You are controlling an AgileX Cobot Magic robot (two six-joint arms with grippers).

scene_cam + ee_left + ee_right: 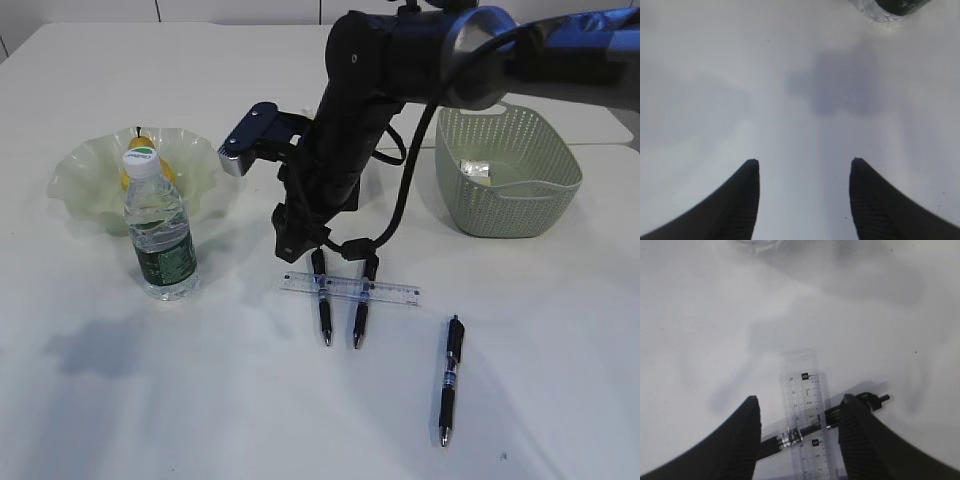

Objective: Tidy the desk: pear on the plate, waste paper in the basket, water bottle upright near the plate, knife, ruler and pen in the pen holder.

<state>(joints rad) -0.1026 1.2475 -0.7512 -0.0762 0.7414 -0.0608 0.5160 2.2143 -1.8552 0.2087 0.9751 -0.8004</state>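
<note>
Pale panels (100,8) along the top background, perhaps a wall, split by dark vertical seams.

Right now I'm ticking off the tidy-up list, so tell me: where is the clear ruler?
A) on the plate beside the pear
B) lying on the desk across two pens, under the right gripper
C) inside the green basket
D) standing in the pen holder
B: the ruler lies flat on the desk across two black pens, with the open right gripper straddling it; the basket holds only crumpled paper.

Bright even light, soft shadows, wrist views blurred.
</note>
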